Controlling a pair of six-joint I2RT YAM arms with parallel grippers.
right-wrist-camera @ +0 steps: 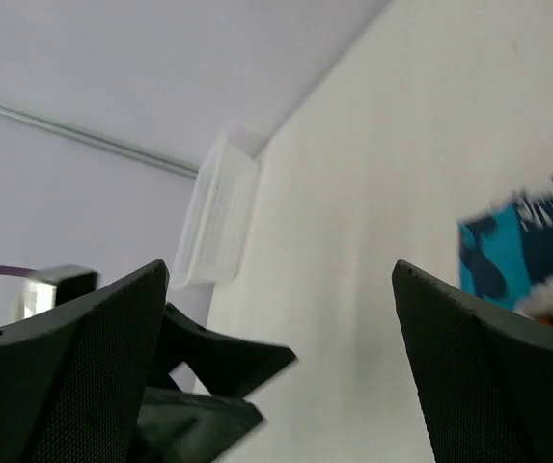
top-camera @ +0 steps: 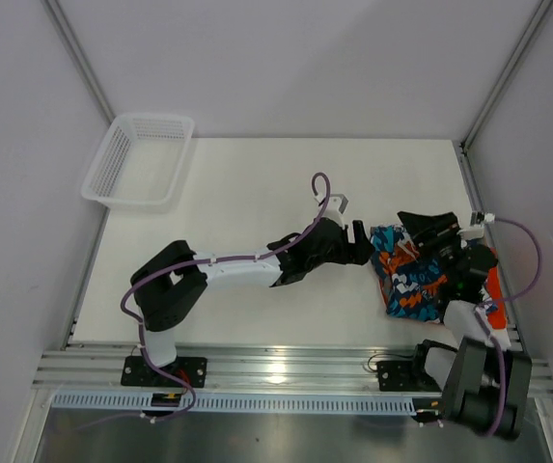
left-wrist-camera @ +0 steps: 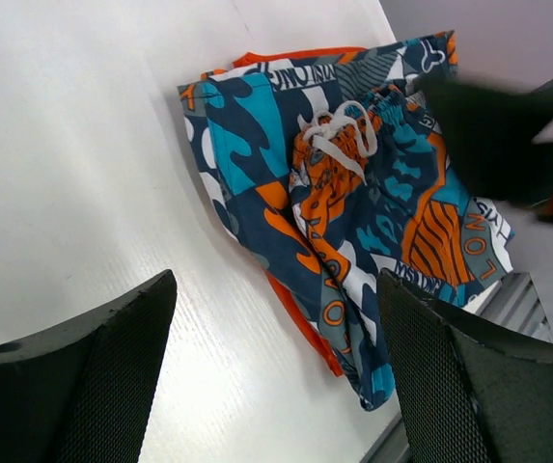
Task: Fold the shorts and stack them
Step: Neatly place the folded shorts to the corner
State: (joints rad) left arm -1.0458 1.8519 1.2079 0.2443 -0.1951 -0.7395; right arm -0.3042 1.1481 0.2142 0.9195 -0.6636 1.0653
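Left gripper [top-camera: 361, 243]: released, jaws spread wide, nothing between them; it stood raised at the left edge of the stack.
Right gripper [right-wrist-camera: 281, 289]: also released and empty, poised over the far left side of the stack; whether it touched cloth could not be told.
Printed shorts [left-wrist-camera: 353, 212]: folded, lying on top, white drawstring [left-wrist-camera: 339, 135] loose across the waistband.
Orange shorts [left-wrist-camera: 305, 328]: underneath, a thin edge showing at the left and a wider part at the right.
Position: the stack lay at the right side of the table [top-camera: 257, 183], near its front rail [top-camera: 286, 367].
Risk, unfolding: a finger catching the top layer alone would likely peel the fold open.
Risk, sliding: a push from the left could shift the printed pair off the orange one, or carry both toward the rail.
Risk, snag: the drawstring could hook a fingertip.
Risk, contact: both grippers worked close over one small stack and might strike each other.
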